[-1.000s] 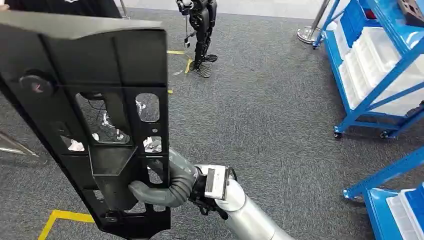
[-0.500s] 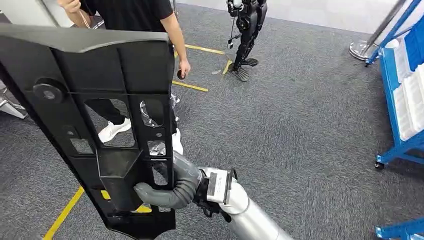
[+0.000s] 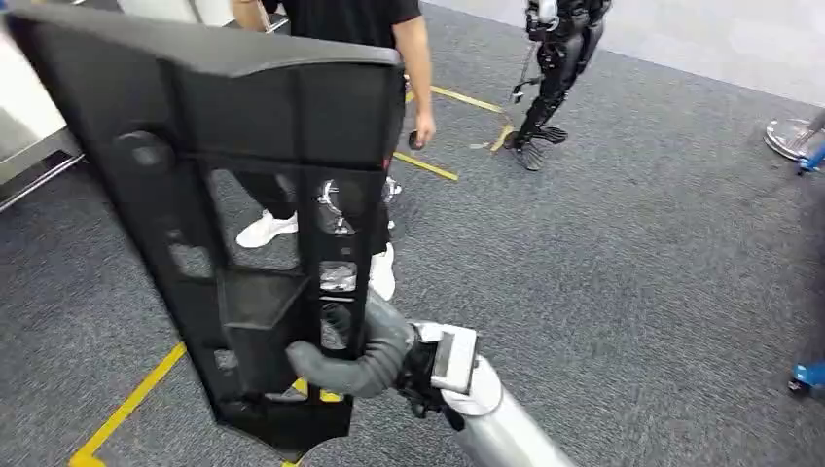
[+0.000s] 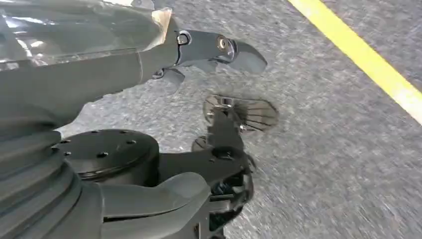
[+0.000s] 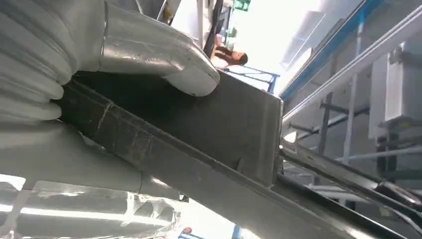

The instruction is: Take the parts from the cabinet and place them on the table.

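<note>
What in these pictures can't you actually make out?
- Table for the task: only partly seen in the head view.
- Person: head view, cut off at the top edge, legs hidden behind the black part.
- Right hand: fingers hidden behind the part.
- Left hand: blurred; grip unclear.

Right arm point(image 3: 506, 428) reaching up from below, right hand point(image 3: 355, 355) gripping the black panel point(image 3: 243, 126) near its lower end, thumb point(image 5: 164, 59) pressed flat on it. Left hand point(image 4: 149, 64) hanging over the floor, holding nothing, fingers apart.
</note>
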Controlling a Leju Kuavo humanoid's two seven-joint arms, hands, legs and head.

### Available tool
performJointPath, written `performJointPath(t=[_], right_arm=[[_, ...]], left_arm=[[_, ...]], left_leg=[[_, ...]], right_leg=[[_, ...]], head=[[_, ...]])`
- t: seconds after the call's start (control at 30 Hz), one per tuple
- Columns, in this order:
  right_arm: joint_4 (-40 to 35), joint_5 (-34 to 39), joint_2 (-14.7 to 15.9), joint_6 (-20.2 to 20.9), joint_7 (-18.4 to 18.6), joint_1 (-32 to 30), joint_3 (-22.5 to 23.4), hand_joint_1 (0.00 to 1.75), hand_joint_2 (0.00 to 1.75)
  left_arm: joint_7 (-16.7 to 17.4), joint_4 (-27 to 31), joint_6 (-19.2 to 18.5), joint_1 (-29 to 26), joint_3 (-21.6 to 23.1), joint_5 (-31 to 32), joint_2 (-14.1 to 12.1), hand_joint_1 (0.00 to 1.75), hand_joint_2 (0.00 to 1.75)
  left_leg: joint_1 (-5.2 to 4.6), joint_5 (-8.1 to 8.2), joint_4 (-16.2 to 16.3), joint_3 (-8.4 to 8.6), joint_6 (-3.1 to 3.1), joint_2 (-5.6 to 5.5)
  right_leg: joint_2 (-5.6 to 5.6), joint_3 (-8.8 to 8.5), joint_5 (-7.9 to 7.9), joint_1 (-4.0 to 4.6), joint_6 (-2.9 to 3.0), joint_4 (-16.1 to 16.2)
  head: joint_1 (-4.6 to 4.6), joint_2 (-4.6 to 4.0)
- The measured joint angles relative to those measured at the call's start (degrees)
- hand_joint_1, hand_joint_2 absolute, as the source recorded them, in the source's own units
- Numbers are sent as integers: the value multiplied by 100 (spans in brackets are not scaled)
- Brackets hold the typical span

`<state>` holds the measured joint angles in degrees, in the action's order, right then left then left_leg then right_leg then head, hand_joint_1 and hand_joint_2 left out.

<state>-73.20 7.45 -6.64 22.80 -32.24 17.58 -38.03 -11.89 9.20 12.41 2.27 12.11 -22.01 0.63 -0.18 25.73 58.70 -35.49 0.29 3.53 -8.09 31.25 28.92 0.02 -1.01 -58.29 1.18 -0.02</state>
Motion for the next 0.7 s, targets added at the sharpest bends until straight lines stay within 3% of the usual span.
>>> performJointPath(t=[0.03, 0.07, 0.1, 0.13, 0.17, 0.2, 0.23, 0.27, 0.3, 0.33, 0.37, 0.4, 0.43, 0.5, 0.53, 0.57, 0.6, 0.63, 0.7], right_arm=[[-68, -20, 35, -28, -2, -42, 87, 175, 175], [-140, -50, 68, -77, -7, -79, 173, 175, 175], [-194, -83, 133, -129, -35, -113, 251, 175, 175], [-267, -125, 190, -186, -64, -195, 326, 175, 175], [-378, -219, 293, -256, -74, -358, 444, 175, 175], [-506, -329, 378, -306, -74, -575, 569, 175, 175], [-617, -416, 426, -326, -72, -769, 658, 175, 175], [-735, -496, 459, -352, -74, -934, 734, 175, 175], [-834, -570, 478, -376, -89, -1026, 777, 175, 175], [-904, -642, 485, -387, -118, -1091, 806, 175, 175], [-944, -678, 494, -391, -147, -1133, 826, 175, 175], [-955, -706, 501, -391, -175, -1154, 841, 175, 175], [-964, -723, 507, -382, -173, -1156, 852, 175, 175], [-964, -704, 481, -328, -146, -1113, 881, 175, 175], [-964, -702, 453, -291, -131, -1068, 889, 175, 175], [-964, -697, 428, -275, -118, -1021, 894, 175, 175], [-964, -693, 406, -262, -92, -1003, 896, 175, 175], [-964, -666, 400, -253, -87, -987, 902, 175, 175], [-944, -614, 404, -245, -64, -987, 911, 175, 175]], left_arm=[[-101, 0, -37, -9, 20, 63, 2, 0, 175], [-179, 0, -88, -29, 57, 133, 9, 0, 175], [-264, 0, -142, -12, 96, 205, 0, 0, 175], [-310, 0, -184, 23, 136, 271, -18, 0, 175], [-347, 0, -247, 53, 195, 363, -33, 0, 175], [-360, 0, -275, 66, 253, 415, -46, 0, 175], [-356, 0, -280, 58, 295, 437, -61, 0, 175], [-314, 0, -280, 43, 326, 454, -83, 0, 175], [-267, -2, -267, 36, 345, 452, -107, 0, 175], [-221, -2, -256, 38, 369, 441, -120, 0, 175], [-201, -2, -238, 45, 374, 417, -131, 0, 175], [-192, -2, -236, 58, 374, 396, -171, 0, 175], [-177, -2, -234, 56, 374, 369, -175, 0, 175], [-168, -2, -234, 39, 376, 341, -188, 0, 175], [-157, -7, -234, 30, 376, 341, -197, 0, 175], [-153, -7, -234, 24, 376, 341, -216, 0, 175], [-144, -7, -238, 31, 385, 343, -203, 0, 175], [-116, -4, -238, 61, 400, 347, -197, 0, 175], [-74, -4, -234, 82, 409, 347, -186, 0, 175]], left_leg=[[6, -25, -40, 17, 43, -95], [74, -61, -97, 82, 87, -163], [75, -72, -108, 95, 112, -223], [80, -83, -107, 88, 151, -310], [82, -84, -107, 84, 159, -436], [82, -83, -104, 76, 160, -562], [82, -83, -103, 77, 159, -663], [82, -82, -101, 79, 158, -764], [85, -80, -93, 83, 153, -844], [95, -74, -89, 91, 140, -930], [99, -62, -73, 93, 113, -1002], [57, -43, -27, 62, 55, -1077], [56, -44, -25, 38, 29, -1116], [80, -84, -71, 10, -34, -1194], [87, -89, -73, -1, -57, -1236], [85, -49, -19, -12, -67, -1046], [37, 78, 155, -88, -88, -695], [48, 316, 556, -285, -115, -487], [75, 722, 1481, -738, -137, -384]], right_leg=[[-79, -37, 19, 18, -42, 9], [66, -15, 76, -6, -77, -46], [434, 52, 188, -26, -70, -256], [654, 248, 379, -41, -35, -678], [744, 497, 569, -60, -13, -1178], [775, 726, 699, -61, -15, -1613], [788, 858, 721, -61, -47, -1815], [795, 853, 628, -61, -99, -1705], [806, 723, 446, -67, -163, -1355], [860, 493, 200, -94, -237, -824], [1018, 267, -4, -136, -297, -321], [1253, 173, -54, -153, -274, -98], [1153, 155, -90, -166, -188, -86], [1079, 165, -101, -110, -101, -110], [1028, 160, -115, -122, -64, -89], [949, 150, -134, -189, -18, -71], [897, 143, -127, -170, 30, -70], [806, 143, -114, -152, 88, -71], [624, 148, -98, -101, 114, -72]], head=[[-2, 0], [2, 0], [-6, 0], [7, 0], [7, 0], [13, 0], [13, 0], [13, 0], [13, 0], [13, 0], [13, 0], [18, 0], [15, 0], [15, 0], [13, 0], [13, 0], [-22, 0], [-37, 0], [-33, 0]])
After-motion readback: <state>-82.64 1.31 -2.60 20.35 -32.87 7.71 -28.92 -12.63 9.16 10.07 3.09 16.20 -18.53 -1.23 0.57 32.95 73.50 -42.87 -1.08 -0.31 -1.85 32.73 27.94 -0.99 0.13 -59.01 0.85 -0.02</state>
